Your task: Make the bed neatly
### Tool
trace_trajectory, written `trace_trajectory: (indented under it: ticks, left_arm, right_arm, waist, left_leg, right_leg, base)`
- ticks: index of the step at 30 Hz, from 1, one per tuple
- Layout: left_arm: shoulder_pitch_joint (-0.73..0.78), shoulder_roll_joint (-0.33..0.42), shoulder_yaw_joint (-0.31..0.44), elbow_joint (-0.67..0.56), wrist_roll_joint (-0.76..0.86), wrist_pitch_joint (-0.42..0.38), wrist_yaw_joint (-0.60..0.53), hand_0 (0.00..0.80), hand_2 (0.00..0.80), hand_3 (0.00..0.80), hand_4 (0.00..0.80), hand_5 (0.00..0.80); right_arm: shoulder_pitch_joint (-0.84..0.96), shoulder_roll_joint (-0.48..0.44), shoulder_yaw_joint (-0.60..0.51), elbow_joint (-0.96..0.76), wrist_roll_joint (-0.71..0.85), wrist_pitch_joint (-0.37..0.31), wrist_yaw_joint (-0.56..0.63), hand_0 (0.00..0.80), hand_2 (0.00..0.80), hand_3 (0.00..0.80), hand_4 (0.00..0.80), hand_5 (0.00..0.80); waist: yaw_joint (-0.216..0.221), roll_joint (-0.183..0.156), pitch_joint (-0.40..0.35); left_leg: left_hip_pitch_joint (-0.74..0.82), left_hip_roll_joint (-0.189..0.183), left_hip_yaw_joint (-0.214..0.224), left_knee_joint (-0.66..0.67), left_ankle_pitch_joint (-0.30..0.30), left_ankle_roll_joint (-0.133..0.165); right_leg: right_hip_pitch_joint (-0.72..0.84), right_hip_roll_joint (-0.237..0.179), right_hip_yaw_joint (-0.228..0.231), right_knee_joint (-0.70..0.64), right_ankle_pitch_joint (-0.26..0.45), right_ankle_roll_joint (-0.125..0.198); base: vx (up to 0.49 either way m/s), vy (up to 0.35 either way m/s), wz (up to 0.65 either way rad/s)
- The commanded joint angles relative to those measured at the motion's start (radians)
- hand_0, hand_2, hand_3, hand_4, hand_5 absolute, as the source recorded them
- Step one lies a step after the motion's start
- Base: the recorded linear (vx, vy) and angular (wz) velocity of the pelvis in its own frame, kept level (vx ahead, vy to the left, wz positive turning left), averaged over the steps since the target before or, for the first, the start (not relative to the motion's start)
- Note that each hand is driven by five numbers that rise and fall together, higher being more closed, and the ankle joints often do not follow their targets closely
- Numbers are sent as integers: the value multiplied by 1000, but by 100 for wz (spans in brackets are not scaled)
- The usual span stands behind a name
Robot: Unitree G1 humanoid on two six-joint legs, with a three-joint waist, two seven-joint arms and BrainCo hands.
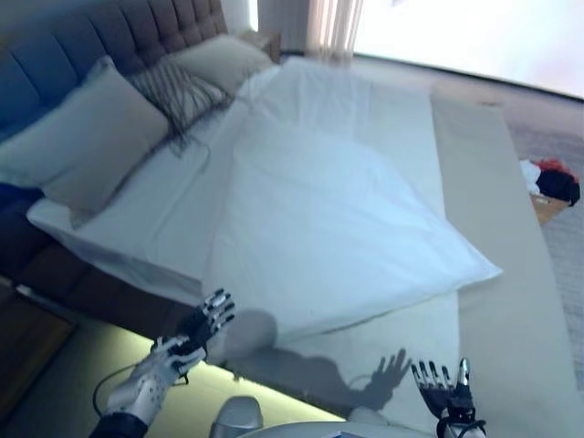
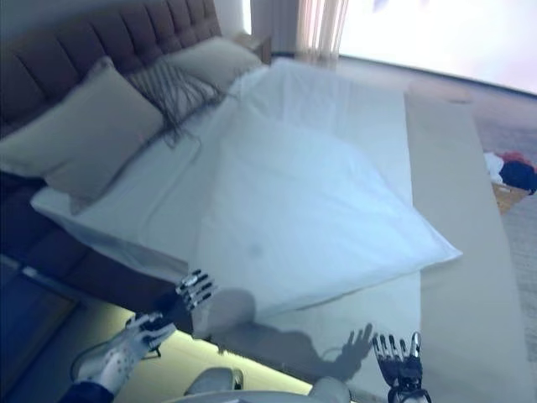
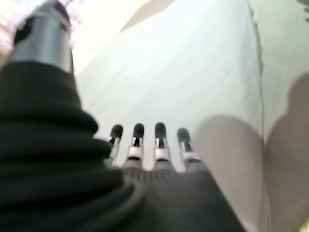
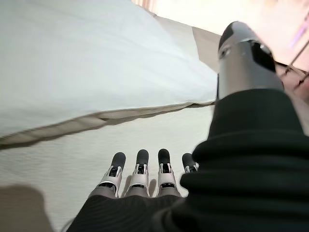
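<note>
A white duvet (image 1: pixel 319 219) lies folded and askew across the bed, its near corner hanging toward the bed's side. Under it shows the beige bedspread (image 1: pixel 493 301), bare along the right and near part. My left hand (image 1: pixel 203 321) hovers open just off the duvet's near-left corner, fingers straight, touching nothing. My right hand (image 1: pixel 447 391) is open too, held above the beige bedspread at the bottom right, clear of the duvet edge (image 4: pixel 120 113). In the wrist views both rows of fingers (image 3: pixel 147 140) point straight out toward the bedding.
Grey pillows (image 1: pixel 91 137) and a striped cushion (image 1: pixel 178 91) lean on the tufted headboard (image 1: pixel 137 27) at the upper left. A basket with clothes (image 1: pixel 552 187) stands on the floor to the right. A lit strip runs under the bed frame (image 1: pixel 119 301).
</note>
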Motion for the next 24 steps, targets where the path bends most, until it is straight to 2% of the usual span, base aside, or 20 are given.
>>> trace_trajectory:
  ticks: [1,3,6,7,9,10,12,16,21,24]
  left_arm:
    - [-13,39,13,-164,-86,25,-27,0,0,0,0,0]
    - [-33,28,-23,-131,-84,2,-30,0,0,0,0,0]
    - [-174,9,-121,-57,-83,-78,6,0,0,0,0,0]
    - [-212,3,-146,-56,-96,-108,15,0,0,0,0,0]
    - [-234,7,-163,-62,-100,-144,31,0,0,0,0,0]
    - [-242,12,-163,-73,-99,-155,53,0,0,0,0,0]
    - [-265,27,-162,-69,-98,-149,68,0,0,0,0,0]
    - [-329,41,-159,-41,-93,-149,73,0,0,0,0,0]
    - [-403,51,-190,-43,-98,-147,85,0,0,0,0,0]
    - [-406,59,-186,-76,-105,-126,72,0,0,0,0,0]
  right_arm:
    - [-44,-33,-66,-22,46,-19,2,0,0,0,0,0]
    - [-52,-33,-46,-35,90,-36,27,0,0,0,0,0]
    - [-160,-58,-38,10,149,-62,47,0,0,0,0,0]
    - [-211,-78,-32,27,172,-67,42,0,0,0,0,0]
    - [-266,-98,-30,47,203,-40,32,0,0,0,0,0]
    - [-307,-93,-21,69,229,-21,36,0,0,0,0,0]
    - [-319,-81,-33,77,239,-8,43,0,0,0,0,0]
    - [-351,-85,-38,86,262,21,63,0,0,0,0,0]
    - [-395,-139,-34,124,271,46,119,0,0,0,0,0]
    - [-387,-179,-41,126,288,68,173,0,0,0,0,0]
  waist:
    - [6,-15,74]
    - [7,-4,101]
    - [-10,16,164]
    - [-5,20,189]
    - [8,21,202]
    - [20,22,205]
    - [27,17,213]
    - [34,16,228]
    - [35,37,241]
    - [45,48,247]
  left_leg:
    - [-71,144,-76,158,29,-59]
    - [-66,146,-130,60,54,-52]
    - [-152,113,-140,44,81,-60]
    - [-198,87,-184,64,81,-73]
    - [-238,72,-253,89,73,-82]
    - [-237,83,-246,71,71,-73]
    - [-248,88,-232,71,70,-80]
    - [-322,99,-174,95,82,-87]
    - [-432,109,-167,156,84,-116]
    - [-455,123,-152,107,129,-124]
  right_leg:
    - [-20,-61,45,-23,151,46]
    - [-44,-58,54,-10,136,65]
    - [-154,-98,73,22,148,73]
    - [-188,-108,91,19,158,74]
    - [-222,-107,105,14,169,78]
    - [-239,-120,98,8,178,79]
    - [-255,-129,103,4,193,79]
    - [-276,-171,60,-13,225,79]
    - [-339,-176,38,62,154,79]
    - [-362,-178,10,76,134,79]
  base:
    - [202,-135,35]
    - [25,-31,16]
    - [-321,190,-1]
    - [-236,209,19]
    - [-130,165,-7]
    - [-43,108,-46]
    - [-12,-2,-41]
    - [-44,-27,21]
    - [-24,-38,16]
    - [21,-115,13]
